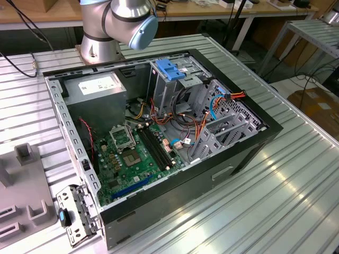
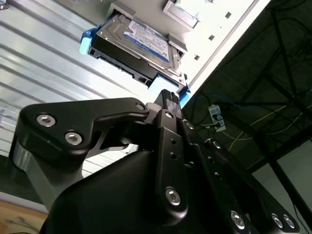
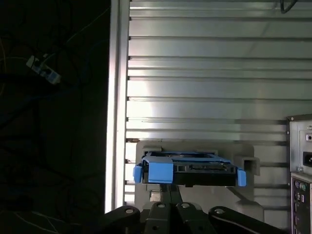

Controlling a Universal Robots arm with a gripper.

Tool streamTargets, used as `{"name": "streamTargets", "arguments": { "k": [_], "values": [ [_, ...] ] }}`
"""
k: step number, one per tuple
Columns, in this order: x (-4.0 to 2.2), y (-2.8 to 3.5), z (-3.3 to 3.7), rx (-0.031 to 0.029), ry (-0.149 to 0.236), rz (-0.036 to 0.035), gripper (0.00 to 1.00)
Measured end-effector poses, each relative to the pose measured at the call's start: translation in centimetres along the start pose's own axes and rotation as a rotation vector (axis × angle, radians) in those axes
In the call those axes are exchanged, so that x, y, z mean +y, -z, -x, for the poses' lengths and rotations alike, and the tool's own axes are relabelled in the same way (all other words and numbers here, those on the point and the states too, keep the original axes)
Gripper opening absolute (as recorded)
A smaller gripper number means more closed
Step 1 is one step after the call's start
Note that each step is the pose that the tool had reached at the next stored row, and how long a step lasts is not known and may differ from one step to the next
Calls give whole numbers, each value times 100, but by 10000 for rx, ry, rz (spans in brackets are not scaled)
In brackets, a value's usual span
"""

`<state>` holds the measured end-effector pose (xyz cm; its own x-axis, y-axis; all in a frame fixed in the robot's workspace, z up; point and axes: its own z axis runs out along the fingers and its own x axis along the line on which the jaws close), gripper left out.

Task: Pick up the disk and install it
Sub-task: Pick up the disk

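The disk (image 2: 139, 39) is a flat silver-grey drive with a white and blue label, clipped in blue side rails. It stands upright in a pale grey holder on the slatted table. In the first wrist view the disk (image 3: 195, 168) is edge-on, with a blue tab at one end. My gripper (image 3: 171, 189) is right at its near edge, close to that tab. The black fingers stand together, shut, and I see nothing between them. In the second wrist view the gripper (image 2: 168, 96) ends just short of the disk's connector edge; whether it touches is unclear.
The open computer case (image 1: 249, 153) lies on the slatted metal table (image 1: 296, 211), with a metal drive cage with a blue top (image 1: 172, 71) inside. The arm's base (image 1: 103, 37) stands behind the case. A grey fixture (image 1: 24, 180) sits at the exterior view's left. The table edge (image 3: 117, 122) drops to dark floor.
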<state>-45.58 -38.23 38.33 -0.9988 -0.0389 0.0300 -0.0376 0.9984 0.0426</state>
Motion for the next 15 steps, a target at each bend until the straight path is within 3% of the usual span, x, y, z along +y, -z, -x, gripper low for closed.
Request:
{"name": "streamTargets", "arguments": {
  "k": [15],
  "values": [
    [0,0,0,132,3080,-93,11]
  ]
}}
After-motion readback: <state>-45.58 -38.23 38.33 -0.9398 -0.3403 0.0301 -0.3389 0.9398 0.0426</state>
